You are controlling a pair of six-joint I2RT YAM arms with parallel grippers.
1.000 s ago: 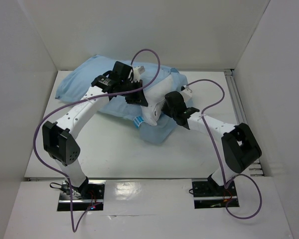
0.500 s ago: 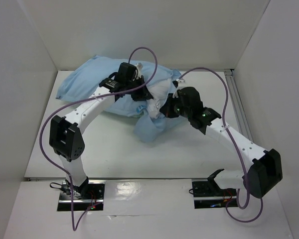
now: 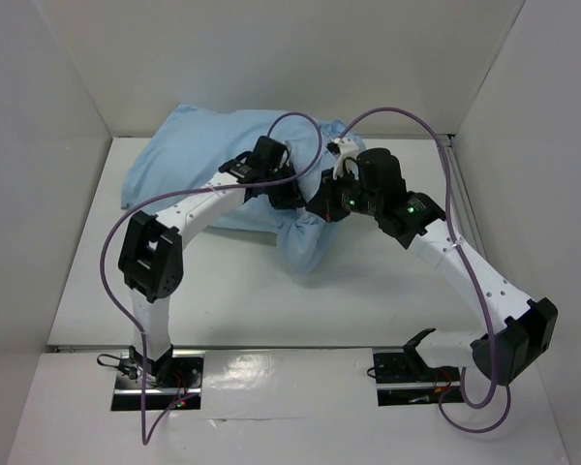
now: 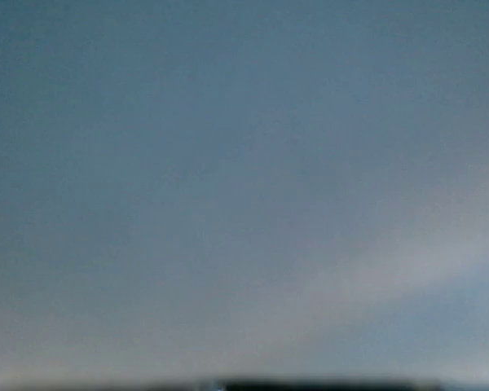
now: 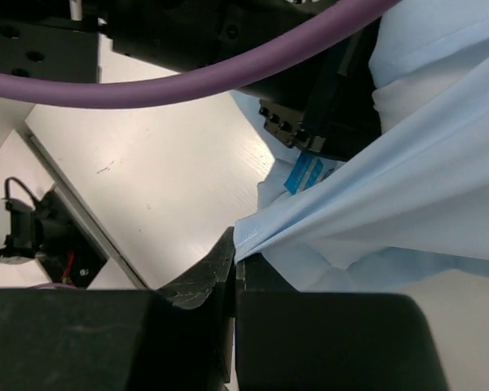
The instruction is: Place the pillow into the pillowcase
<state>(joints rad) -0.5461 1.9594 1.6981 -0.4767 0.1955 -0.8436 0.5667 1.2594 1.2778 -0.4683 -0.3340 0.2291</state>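
Both clenched: my right claw (image 5: 235, 261) pinches the pillowcase (image 5: 424, 204) hem, the pillow (image 5: 407, 102) mostly inside; my left claw (image 3: 289, 197) sits buried in cloth.

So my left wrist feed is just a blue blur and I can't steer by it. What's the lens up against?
Observer: The pillowcase. From above, the left gripper sits right against its bunched cloth, near the right end.
Operator: And the other arm?
Observer: The right gripper is shut on a pinched edge of the pillowcase, and the cloth runs taut from it.
Operator: Any pillow showing?
Observer: Only in the right wrist view. The pillow label, blue and white, peeks out under the cloth beside the left gripper's black body.
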